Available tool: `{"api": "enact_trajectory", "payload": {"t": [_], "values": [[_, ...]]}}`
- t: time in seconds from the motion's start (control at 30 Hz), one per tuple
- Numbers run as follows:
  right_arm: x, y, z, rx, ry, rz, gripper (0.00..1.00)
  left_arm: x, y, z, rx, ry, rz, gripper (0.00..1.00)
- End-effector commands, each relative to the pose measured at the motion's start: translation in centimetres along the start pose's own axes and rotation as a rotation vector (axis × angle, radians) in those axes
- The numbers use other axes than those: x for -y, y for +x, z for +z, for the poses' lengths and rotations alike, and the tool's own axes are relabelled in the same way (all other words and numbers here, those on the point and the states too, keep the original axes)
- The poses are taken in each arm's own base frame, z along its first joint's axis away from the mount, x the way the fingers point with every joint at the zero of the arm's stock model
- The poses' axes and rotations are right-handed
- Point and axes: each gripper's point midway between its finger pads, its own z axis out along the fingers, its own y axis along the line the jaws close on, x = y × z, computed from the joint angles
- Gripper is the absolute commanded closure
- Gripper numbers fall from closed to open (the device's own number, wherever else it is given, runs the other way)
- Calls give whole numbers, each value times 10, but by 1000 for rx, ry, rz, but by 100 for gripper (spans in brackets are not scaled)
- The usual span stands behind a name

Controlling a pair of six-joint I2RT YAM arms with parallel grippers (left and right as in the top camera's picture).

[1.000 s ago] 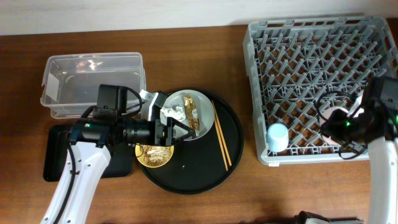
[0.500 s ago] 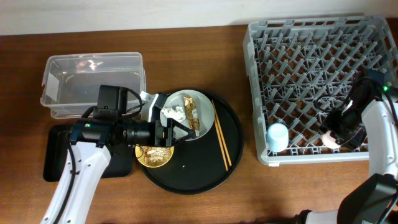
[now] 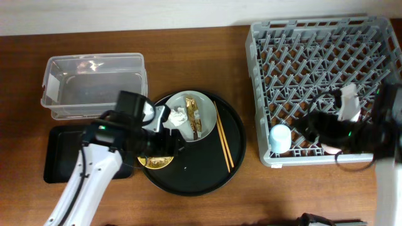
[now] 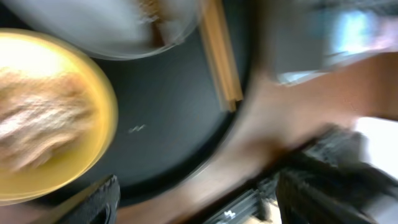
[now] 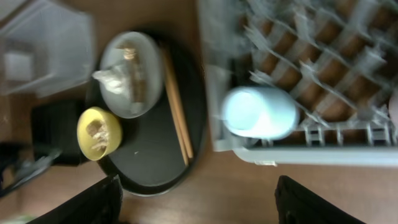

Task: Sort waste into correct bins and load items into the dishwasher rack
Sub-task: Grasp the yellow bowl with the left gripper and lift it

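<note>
Left arm's swung down lower over the round tray (image 3: 201, 172) since a second ago, and the right one's backed off the rack (image 3: 314, 56). My left gripper (image 4: 199, 193) has its fingers spread, empty, just beside the yellow bowl (image 4: 43, 118) with the scraps (image 4: 34, 127) in it. My right gripper (image 5: 199, 199) is spread and empty too. The tissue (image 3: 177, 116) and wrapper (image 3: 193, 116) are on the plate (image 3: 206, 105), with the chopsticks (image 3: 223, 141) alongside. The blue cup (image 3: 279, 138) and pink cup (image 3: 328, 149) sit at the rack's front edge.

Perhaps a lab's mock kitchen bench: wooden table (image 3: 188, 44), grey dishwasher rack (image 3: 314, 28), clear tub (image 3: 94, 58), plain pale wall (image 3: 125, 11).
</note>
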Motion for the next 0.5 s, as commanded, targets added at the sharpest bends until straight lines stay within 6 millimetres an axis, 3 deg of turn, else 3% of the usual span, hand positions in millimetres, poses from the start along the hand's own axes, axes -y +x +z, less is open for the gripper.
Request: {"api": "enact_trajectory", "payload": {"t": [0.0,0.1,0.13,0.23,0.43,0.47], "values": [[-55,21,-22,62,-115,-180,20,-59,-9,-2,172,-559,-51,30],[-75,40,-32,63,-155,-250,20,-69,-8,40,161,-622,-20,41],[-76,43,-32,54,-159,-252,20,-75,-9,54,138,-634,-22,51],[-75,46,-32,40,-159,-245,20,-74,-10,86,80,-586,-31,58],[-75,47,-31,37,-159,-243,21,-86,-4,112,19,-615,-29,81],[-75,47,-31,37,-159,-243,21,-83,-2,114,12,-614,-15,93]]}}
